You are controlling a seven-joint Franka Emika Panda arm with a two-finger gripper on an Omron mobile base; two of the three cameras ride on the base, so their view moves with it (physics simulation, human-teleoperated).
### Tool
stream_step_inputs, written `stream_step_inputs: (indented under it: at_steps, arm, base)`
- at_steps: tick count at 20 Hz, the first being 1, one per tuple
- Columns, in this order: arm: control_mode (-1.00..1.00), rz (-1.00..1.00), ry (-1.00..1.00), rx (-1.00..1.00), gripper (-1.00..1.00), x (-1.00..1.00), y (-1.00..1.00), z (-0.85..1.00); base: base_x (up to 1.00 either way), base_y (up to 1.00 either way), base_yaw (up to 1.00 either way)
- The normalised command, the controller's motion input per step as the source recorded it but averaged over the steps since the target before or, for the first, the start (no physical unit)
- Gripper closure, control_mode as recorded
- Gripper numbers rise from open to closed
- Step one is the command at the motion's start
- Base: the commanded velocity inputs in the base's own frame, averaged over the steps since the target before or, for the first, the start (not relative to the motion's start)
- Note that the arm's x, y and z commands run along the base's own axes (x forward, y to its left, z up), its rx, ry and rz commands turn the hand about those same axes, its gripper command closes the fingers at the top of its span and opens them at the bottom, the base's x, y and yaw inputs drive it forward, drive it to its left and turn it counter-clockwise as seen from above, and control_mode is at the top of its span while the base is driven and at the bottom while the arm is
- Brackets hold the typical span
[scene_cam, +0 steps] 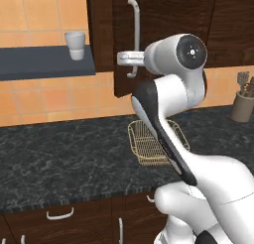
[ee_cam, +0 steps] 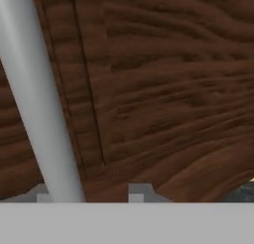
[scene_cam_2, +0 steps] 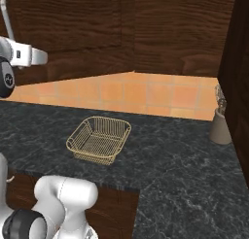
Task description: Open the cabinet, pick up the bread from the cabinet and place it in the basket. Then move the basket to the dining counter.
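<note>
- Kitchen wall of orange tiles behind a black tabletop (scene_cam: 59, 153), with a white cup (scene_cam: 75, 45) up on a dark shelf (scene_cam: 44, 62).
- Reaching up to the brown cabinet (scene_cam: 163, 20) door, hand (ee_cam: 92, 194) with one tip on each side of the long silver handle (ee_cam: 37, 94), partly closed; can't tell if squeezing it yet.
- Could slip off the smooth bar if pulled with a loose hold.
- Could bump the wire basket (scene_cam_2: 99, 138) below.
- Door looks partly open, dark and wavy-grained. Bread hidden, likely inside.
</note>
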Motion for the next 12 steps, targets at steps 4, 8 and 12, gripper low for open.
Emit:
stream_step_inputs:
  at_steps: [4,8,12]
  arm:
    - [-1.0,0.0,0.03,-0.01,-1.0,-1.0,-0.6,0.0]
    - [-1.0,0.0,0.1,-0.09,-1.0,-0.99,-0.02,0.0]
    - [-1.0,0.01,0.0,-0.16,-1.0,-0.86,0.37,0.0]
  base:
    - [0.0,0.0,0.0]
    - [0.0,0.0,0.0]
    - [0.0,0.0,0.0]
